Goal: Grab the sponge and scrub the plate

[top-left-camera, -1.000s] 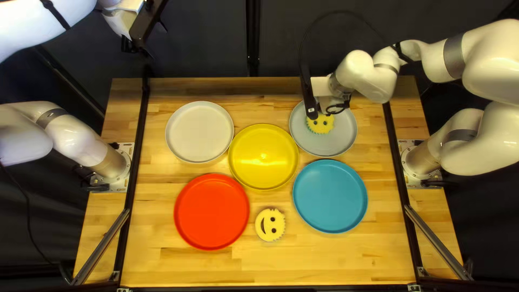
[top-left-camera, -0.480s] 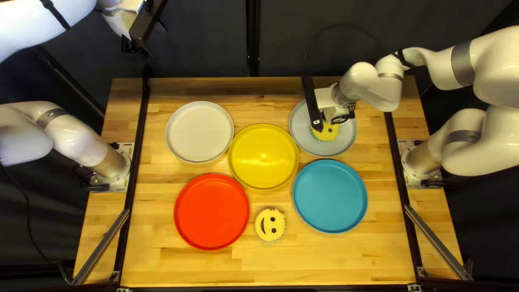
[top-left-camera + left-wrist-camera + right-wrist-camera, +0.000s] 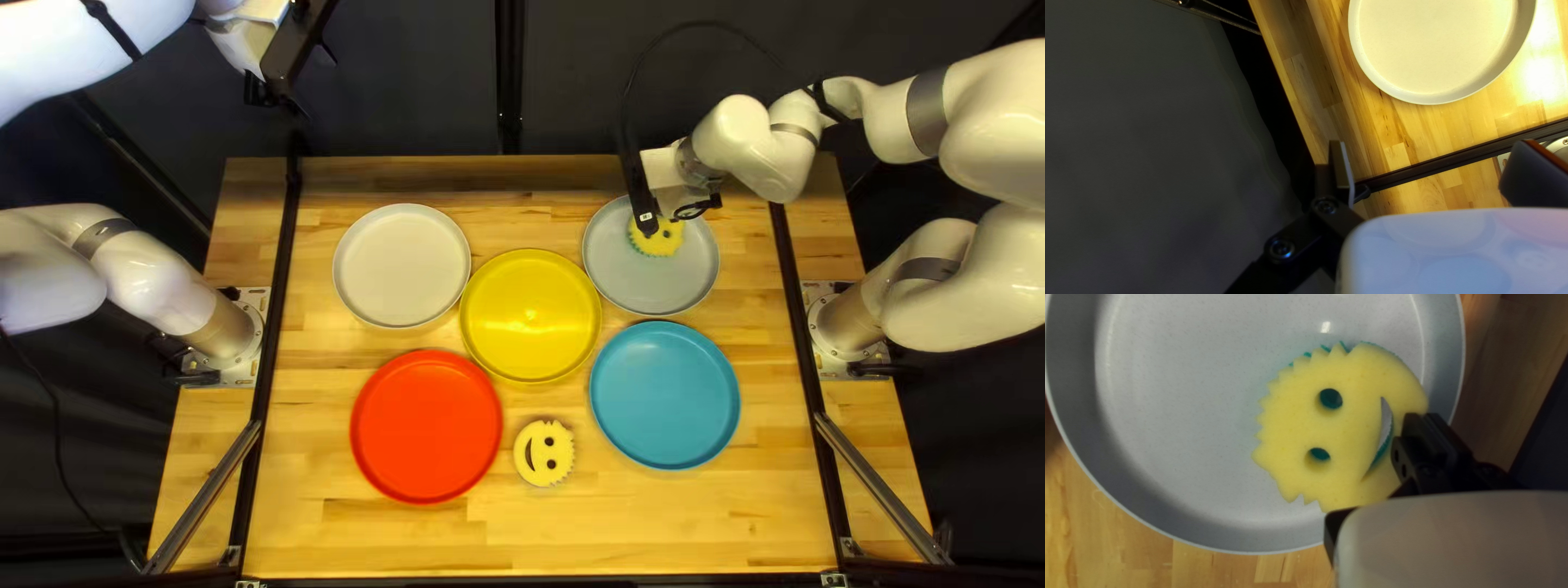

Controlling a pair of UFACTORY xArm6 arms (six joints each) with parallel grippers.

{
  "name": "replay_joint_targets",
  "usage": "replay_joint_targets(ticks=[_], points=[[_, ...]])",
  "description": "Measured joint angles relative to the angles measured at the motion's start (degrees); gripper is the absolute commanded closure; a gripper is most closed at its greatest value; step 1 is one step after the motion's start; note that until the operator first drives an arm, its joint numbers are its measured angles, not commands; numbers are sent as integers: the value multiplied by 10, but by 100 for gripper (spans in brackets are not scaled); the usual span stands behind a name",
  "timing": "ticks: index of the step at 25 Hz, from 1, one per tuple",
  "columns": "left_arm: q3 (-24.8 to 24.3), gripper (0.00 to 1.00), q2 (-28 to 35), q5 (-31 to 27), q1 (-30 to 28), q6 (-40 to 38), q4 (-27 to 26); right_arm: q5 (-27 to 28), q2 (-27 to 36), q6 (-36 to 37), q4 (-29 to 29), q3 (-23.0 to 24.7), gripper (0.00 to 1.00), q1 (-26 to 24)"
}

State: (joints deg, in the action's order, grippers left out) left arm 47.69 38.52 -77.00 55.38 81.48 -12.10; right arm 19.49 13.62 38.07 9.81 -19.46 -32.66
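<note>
The top left view takes in the whole pale striped wooden table (image 3: 327, 534), with blue (image 3: 664, 394), red (image 3: 426, 426), yellow (image 3: 530, 327) and white (image 3: 401, 265) plates, all round and raised-rimmed, and a smiling second sponge (image 3: 544, 463). It partly hides the sponge (image 3: 655, 244) on the grey plate (image 3: 621, 285), under the right gripper (image 3: 653, 225); the right wrist view bares its smile-shaped slot, round eye holes, notched edge, matte yellow foam and teal underside, against glossy, finely speckled grey. The left gripper (image 3: 285, 63) is clear only in its own wrist view, fingers (image 3: 1340, 166) spread apart, the white plate ahead. The right gripper's fingers (image 3: 1413, 430) pinch the sponge by the edge beside its smile, most of it lying ahead of them.
</note>
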Motion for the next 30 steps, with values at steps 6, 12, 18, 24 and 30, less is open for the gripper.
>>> replay_joint_targets(ticks=[6, 12, 18, 24, 30], points=[[0, 0, 0, 0, 0, 0, 0, -3, 49, -27, 14, 50, 100, 29], [0, 0, 0, 0, 0, 0, 0, 5, 81, -52, 30, 78, 100, 56], [0, 0, 0, 0, 0, 0, 0, -2, 44, -10, 8, 55, 100, 30], [0, 0, 0, 0, 0, 0, 0, -11, -24, 41, -29, -3, 100, -2], [0, 0, 0, 0, 0, 0, 0, -6, -61, 74, -59, -47, 100, -16]])
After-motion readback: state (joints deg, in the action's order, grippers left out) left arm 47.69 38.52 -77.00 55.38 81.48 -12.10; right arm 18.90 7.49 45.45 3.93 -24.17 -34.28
